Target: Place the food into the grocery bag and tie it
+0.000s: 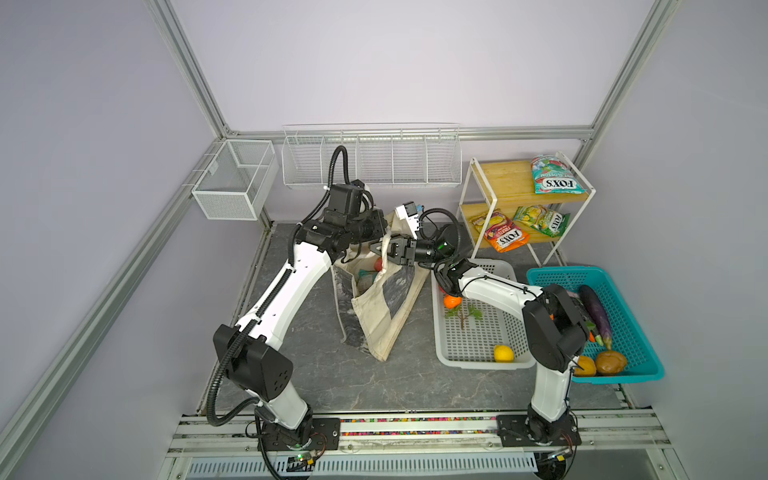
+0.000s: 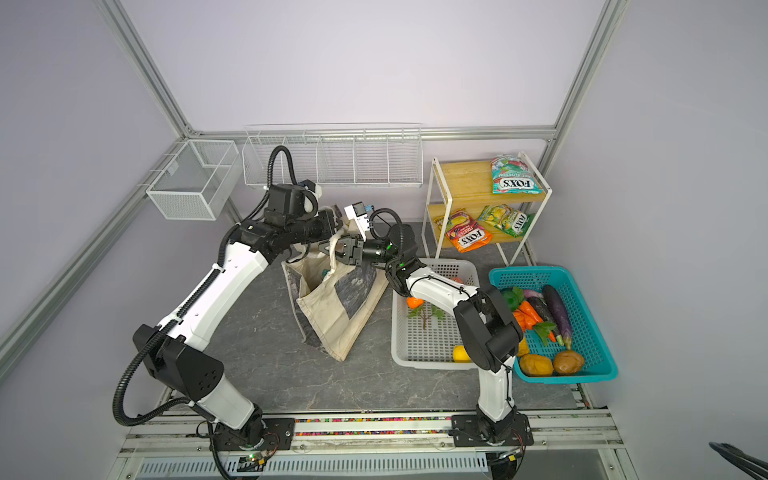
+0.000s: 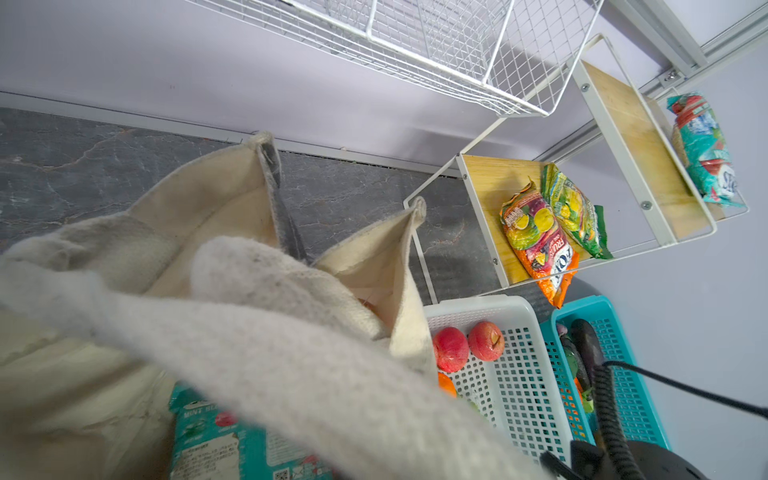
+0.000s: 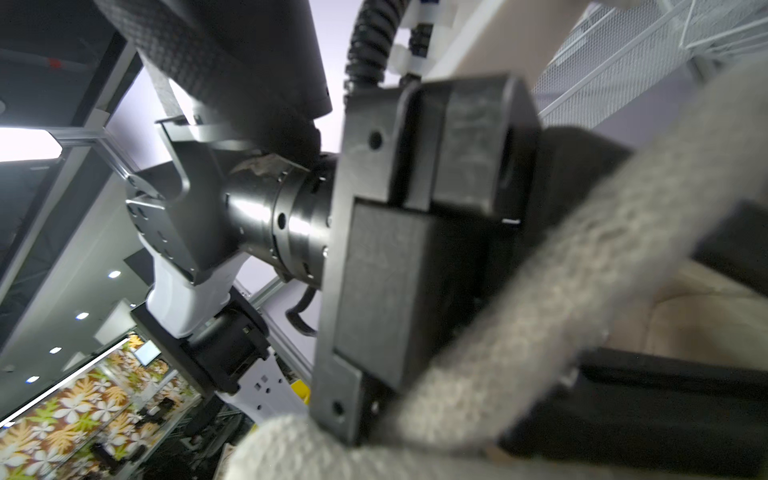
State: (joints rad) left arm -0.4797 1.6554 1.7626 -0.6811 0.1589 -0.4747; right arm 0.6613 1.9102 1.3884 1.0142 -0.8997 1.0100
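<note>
Grey marble desk [image 1: 332, 374], lilac walls. In both top views the bag [image 1: 376, 324] stands mid-desk, packet [image 1: 365, 275] and a red fruit inside; a lemon [image 1: 503, 353] waits in the white basket [image 1: 486, 365]. Left fingers are hidden but clenched, probably on a handle [image 3: 291, 353]. Left wrist: two apples [image 3: 451, 348] also unpacked. Right wrist: a handle crosses the right fingers [image 4: 665, 374], blurred; pinched or not, I cannot tell. Nothing tied yet

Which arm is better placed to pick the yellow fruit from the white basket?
Right: the yellow fruit sits in the white basket beside the right arm; the left arm is beyond the grocery bag.
</note>
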